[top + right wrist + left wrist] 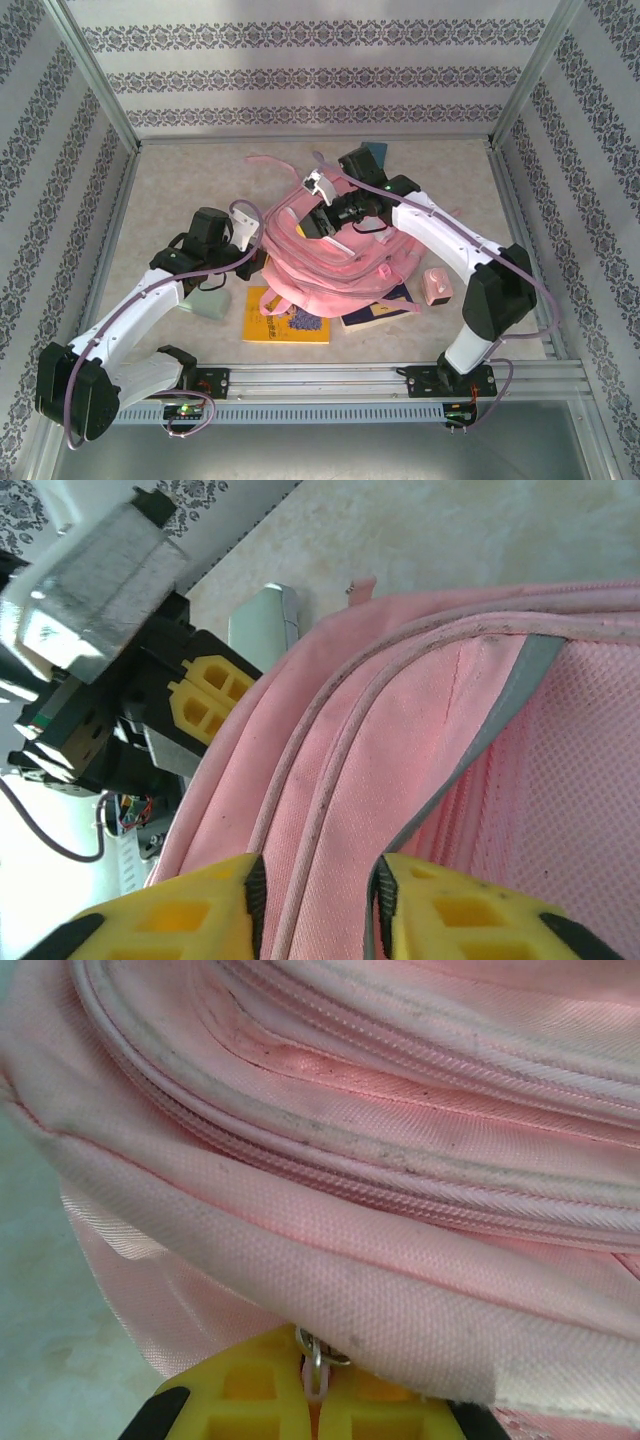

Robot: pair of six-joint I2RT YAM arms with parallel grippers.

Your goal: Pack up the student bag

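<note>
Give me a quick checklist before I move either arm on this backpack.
1. Left pincer shut on the zipper pull: ok.
2. Right pincer gripping the student bag: not ok, jaws apart, rim fabric loose between them.
3. Bag opened for packing: cannot tell.
4. Books packed: not ok, yellow book and dark book lie on the table by the bag.
5. Pincers clear of each other: ok, but close together at the left side of the bag.
</note>
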